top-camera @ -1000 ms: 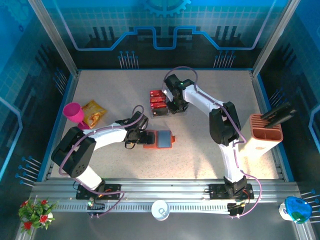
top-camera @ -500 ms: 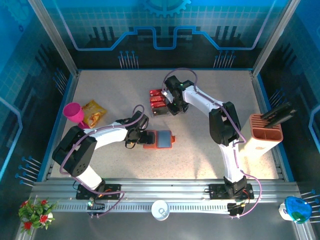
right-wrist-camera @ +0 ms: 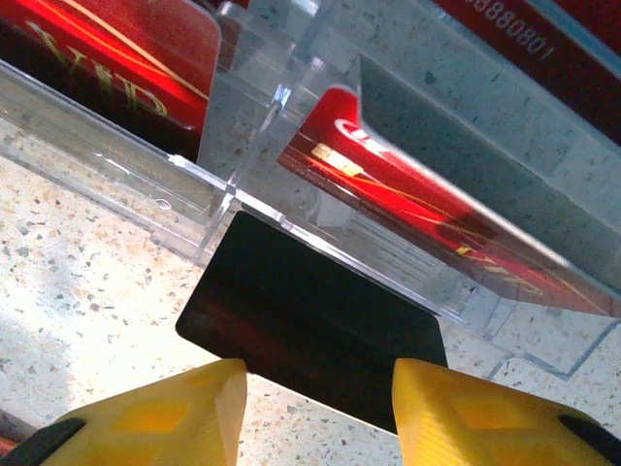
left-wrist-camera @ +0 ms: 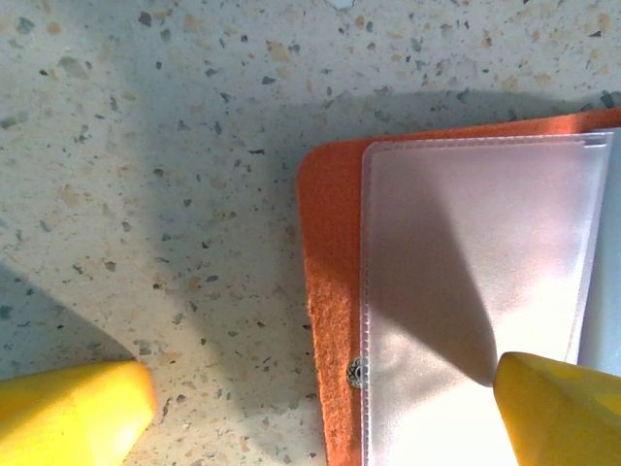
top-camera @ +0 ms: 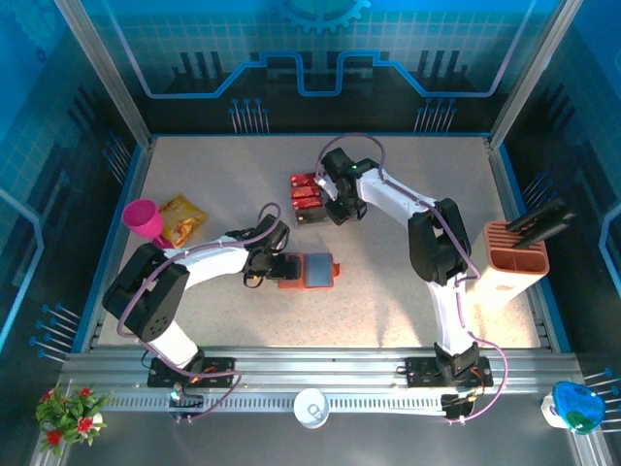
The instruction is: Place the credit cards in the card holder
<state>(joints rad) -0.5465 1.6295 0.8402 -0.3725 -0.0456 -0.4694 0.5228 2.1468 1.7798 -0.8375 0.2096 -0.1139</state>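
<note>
Beside the clear acrylic tray [right-wrist-camera: 146,136] of red credit cards [right-wrist-camera: 116,49], the right gripper [right-wrist-camera: 320,388] has widened its jaws, now parted at a flat dark card [right-wrist-camera: 310,330], seemingly ungripped. The left gripper [left-wrist-camera: 320,408] stays spread wide over the open card holder [left-wrist-camera: 335,291], so no card is in transit yet.

Camera layout: one overhead view, two wrist close-ups

The top camera sits high behind the arm bases and looks down over the whole counter [top-camera: 388,291]. The left wrist camera looks straight down, very near the card holder [left-wrist-camera: 330,320]. The right wrist camera looks low and close at the credit cards [right-wrist-camera: 417,214]. Both spots lie within the overhead view.
</note>
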